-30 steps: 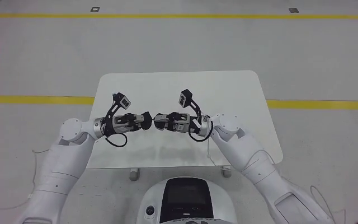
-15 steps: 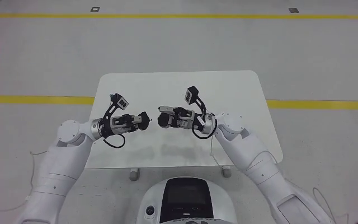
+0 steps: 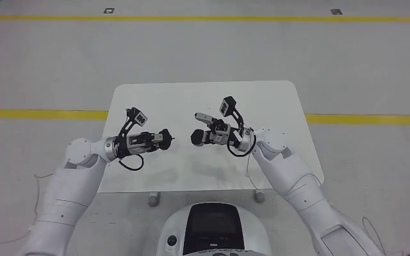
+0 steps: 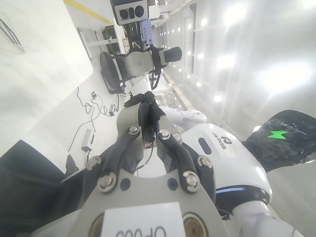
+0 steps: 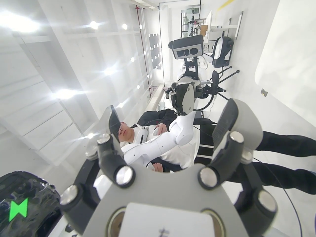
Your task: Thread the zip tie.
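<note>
Left end effector (image 3: 165, 138): clenched on the zip tie, held above the counter (image 3: 269, 102) at about its middle, tips aimed toward 3 o'clock in the top view.
Zip tie (image 4: 147, 101): pinched between the left fingers (image 4: 128, 122), with a short dark end poking out past the tips.
Long axis: apparently along the fingers, on the 9-to-3 line of the top view; too small there to be sure.
Look: black, thin, bunched or knotted at the exposed end; head or tail impossible to tell.
Gap: open air between the two end effectors, near but not touching.
Right end effector (image 3: 197, 127): released and empty, jaws wide apart, facing 9 o'clock.
Bearing: zip tie at roughly 8 to 9 o'clock from the right end effector.
Nearer arm: left, already gripping; probably the right one to close in along the 9-to-3 line for threading.
</note>
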`<act>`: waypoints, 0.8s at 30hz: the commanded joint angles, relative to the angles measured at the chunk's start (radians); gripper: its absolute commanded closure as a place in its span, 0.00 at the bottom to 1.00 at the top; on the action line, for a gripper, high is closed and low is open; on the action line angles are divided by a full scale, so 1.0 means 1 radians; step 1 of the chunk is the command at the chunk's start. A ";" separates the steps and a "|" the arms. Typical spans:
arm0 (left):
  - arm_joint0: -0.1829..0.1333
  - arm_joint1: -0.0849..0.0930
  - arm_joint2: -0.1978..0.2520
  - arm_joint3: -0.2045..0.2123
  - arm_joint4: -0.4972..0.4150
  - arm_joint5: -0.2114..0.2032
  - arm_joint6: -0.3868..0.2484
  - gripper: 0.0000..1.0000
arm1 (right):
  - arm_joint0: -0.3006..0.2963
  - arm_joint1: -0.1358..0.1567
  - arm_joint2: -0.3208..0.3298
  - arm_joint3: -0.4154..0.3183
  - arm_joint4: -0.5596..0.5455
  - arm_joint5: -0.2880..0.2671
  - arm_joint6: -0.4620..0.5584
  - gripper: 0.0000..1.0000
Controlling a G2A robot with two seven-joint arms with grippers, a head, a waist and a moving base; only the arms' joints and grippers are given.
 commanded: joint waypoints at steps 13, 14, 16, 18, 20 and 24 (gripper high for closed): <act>-0.003 0.019 -0.106 0.068 -0.063 -0.051 -0.015 1.00 | 0.091 0.035 0.002 -0.031 -0.427 0.100 -0.050 0.00; -0.002 0.020 -0.110 0.066 -0.066 -0.055 -0.019 1.00 | 0.107 0.039 -0.011 -0.027 -0.503 0.108 -0.046 0.00; 0.000 0.020 -0.113 0.065 -0.073 -0.065 -0.028 1.00 | 0.110 0.039 -0.014 -0.027 -0.519 0.110 -0.049 0.00; 0.000 0.020 -0.113 0.065 -0.073 -0.065 -0.028 1.00 | 0.110 0.039 -0.014 -0.027 -0.519 0.110 -0.049 0.00; 0.000 0.020 -0.113 0.065 -0.073 -0.065 -0.028 1.00 | 0.110 0.039 -0.014 -0.027 -0.519 0.110 -0.049 0.00; 0.009 0.019 -0.104 0.042 -0.065 -0.055 0.012 1.00 | 0.108 0.040 -0.017 -0.031 -0.541 0.110 -0.064 0.00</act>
